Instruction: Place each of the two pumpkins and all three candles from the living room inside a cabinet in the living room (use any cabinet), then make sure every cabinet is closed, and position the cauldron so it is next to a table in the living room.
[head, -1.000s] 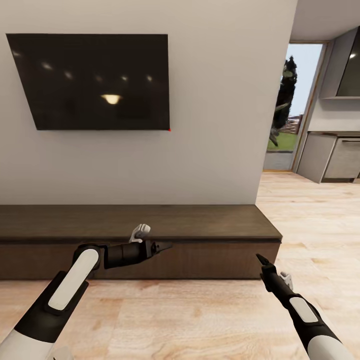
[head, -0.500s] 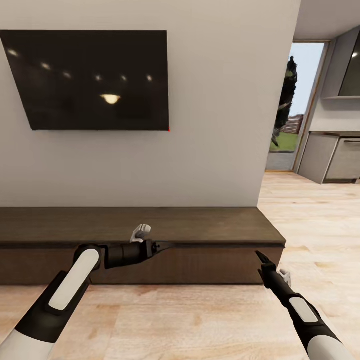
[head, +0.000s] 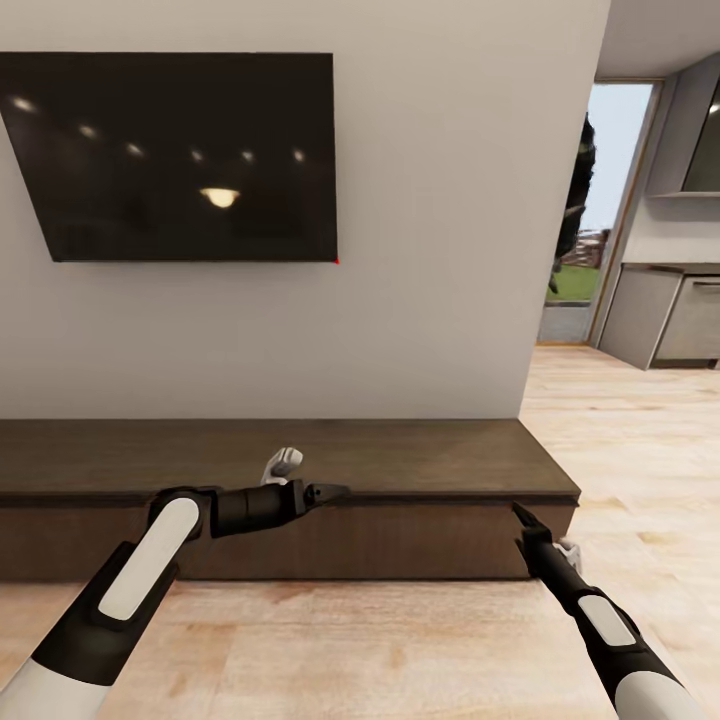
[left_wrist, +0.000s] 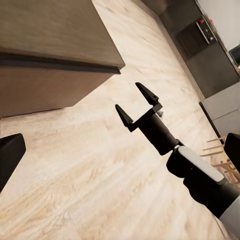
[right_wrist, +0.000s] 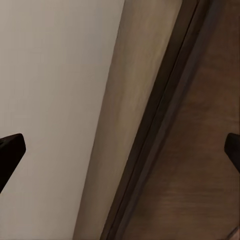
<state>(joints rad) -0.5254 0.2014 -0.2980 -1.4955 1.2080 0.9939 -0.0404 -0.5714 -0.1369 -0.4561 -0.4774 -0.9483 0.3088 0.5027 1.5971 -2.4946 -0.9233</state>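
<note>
The long, low dark-brown cabinet (head: 400, 455) runs along the white wall, and its fronts look shut. My left gripper (head: 338, 492) hovers level with the cabinet's front, pointing right; its fingertips (left_wrist: 10, 152) stand far apart, so it is open and empty. My right gripper (head: 520, 513) points up at the cabinet's right end, just in front of it. The left wrist view shows this right gripper (left_wrist: 127, 96) open with nothing between its fingers. The right wrist view looks closely at the cabinet (right_wrist: 200, 150) and the wall. The pumpkins, candles, cauldron and table are out of view.
A large black TV (head: 180, 155) hangs on the wall above the cabinet. Pale wooden floor (head: 380, 640) lies in front and stretches right, past the cabinet's end, toward a glazed opening (head: 590, 230) and grey kitchen units (head: 680, 315).
The whole picture has shifted slightly as the camera moved; the cabinet's right end now sits a little farther right and lower. Both arms keep the same pose.
</note>
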